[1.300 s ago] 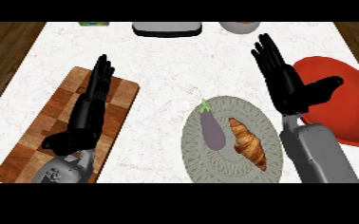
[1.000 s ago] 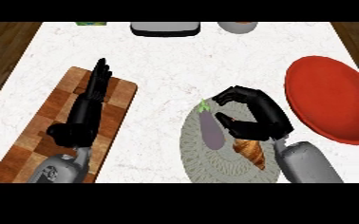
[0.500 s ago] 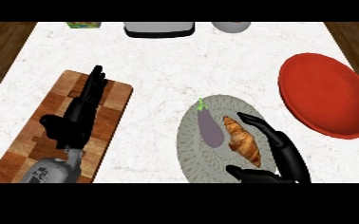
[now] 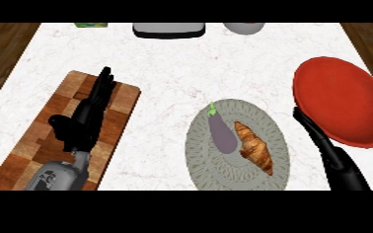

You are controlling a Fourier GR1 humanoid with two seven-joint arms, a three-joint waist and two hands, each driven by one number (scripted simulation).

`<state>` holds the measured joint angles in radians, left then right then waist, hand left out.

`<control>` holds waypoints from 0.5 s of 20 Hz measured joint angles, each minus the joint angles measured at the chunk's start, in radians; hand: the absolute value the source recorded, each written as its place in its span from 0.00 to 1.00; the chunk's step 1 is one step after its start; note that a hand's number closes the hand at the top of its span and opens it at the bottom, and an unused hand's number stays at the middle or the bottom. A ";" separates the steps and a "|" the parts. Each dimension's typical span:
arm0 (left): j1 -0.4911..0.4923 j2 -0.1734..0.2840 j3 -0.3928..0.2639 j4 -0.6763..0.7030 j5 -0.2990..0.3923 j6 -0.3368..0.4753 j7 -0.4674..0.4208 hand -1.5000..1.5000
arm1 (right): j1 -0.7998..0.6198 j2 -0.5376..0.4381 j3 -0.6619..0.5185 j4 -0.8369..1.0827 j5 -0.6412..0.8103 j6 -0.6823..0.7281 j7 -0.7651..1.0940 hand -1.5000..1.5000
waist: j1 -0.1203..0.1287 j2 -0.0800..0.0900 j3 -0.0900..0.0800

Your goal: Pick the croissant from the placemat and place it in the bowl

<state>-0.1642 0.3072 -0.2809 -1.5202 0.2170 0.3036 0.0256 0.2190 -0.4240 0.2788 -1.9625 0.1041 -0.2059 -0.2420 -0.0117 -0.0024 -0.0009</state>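
Counter (image 4: 182,74) — right hand (image 4: 324,143) shifted right, off croissant (image 4: 254,146).

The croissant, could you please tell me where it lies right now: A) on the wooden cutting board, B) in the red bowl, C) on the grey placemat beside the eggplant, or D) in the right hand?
C: the croissant lies on the grey placemat, just right of the eggplant, with no hand on it.

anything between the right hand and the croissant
Nothing visible. The right hand sits right of the placemat, with only bare mat between it and the croissant. The eggplant lies on the croissant's far, left side.
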 measured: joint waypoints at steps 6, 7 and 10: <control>0.004 -0.018 -0.001 -0.005 -0.022 -0.009 0.001 0.50 | -0.056 -0.067 -0.004 -0.111 0.018 0.078 0.320 0.00 | 0.010 0.001 0.000; 0.006 -0.021 0.001 0.002 -0.024 -0.012 -0.005 0.50 | -0.071 -0.075 0.002 -0.120 0.026 0.092 0.371 0.00 | 0.011 0.002 0.000; -0.015 -0.027 0.010 0.000 -0.029 -0.014 0.019 0.50 | -0.114 -0.086 0.028 -0.115 0.048 0.135 0.498 0.00 | 0.014 0.002 0.000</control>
<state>-0.1788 0.2805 -0.2712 -1.5205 0.1883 0.2898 0.0443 0.1052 -0.5098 0.3071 -2.0772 0.1519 -0.0711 0.2558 0.0023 -0.0001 -0.0013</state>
